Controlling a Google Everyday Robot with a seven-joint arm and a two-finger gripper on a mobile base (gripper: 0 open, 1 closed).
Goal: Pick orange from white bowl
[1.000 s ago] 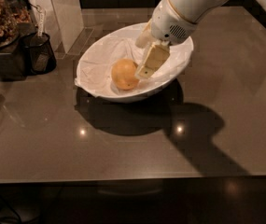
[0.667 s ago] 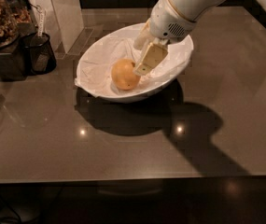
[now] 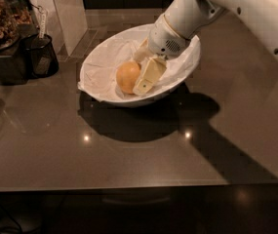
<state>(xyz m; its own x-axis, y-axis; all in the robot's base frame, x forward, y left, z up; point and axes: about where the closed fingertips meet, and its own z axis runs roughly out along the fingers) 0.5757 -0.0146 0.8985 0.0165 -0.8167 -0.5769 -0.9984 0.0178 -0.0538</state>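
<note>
The gripper (image 3: 139, 72) is hanging inside the bowl (image 3: 99, 62), its fingers (image 3: 149, 76) spread apart. The orange (image 3: 127, 77) is lying against the nearer finger.

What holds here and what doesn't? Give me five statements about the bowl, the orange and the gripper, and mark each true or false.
1. The orange lies inside the white bowl. True.
2. The gripper hangs outside the bowl, far from the fruit. False: it is down inside the bowl, right beside the orange on the orange's right in the camera view.
3. A wrinkly white cloth lines the bowl. True.
4. The black mesh cup stands to the right of the bowl. False: it stands to the bowl's left in the camera view.
5. Two oranges sit in the bowl. False: only one is there.
</note>
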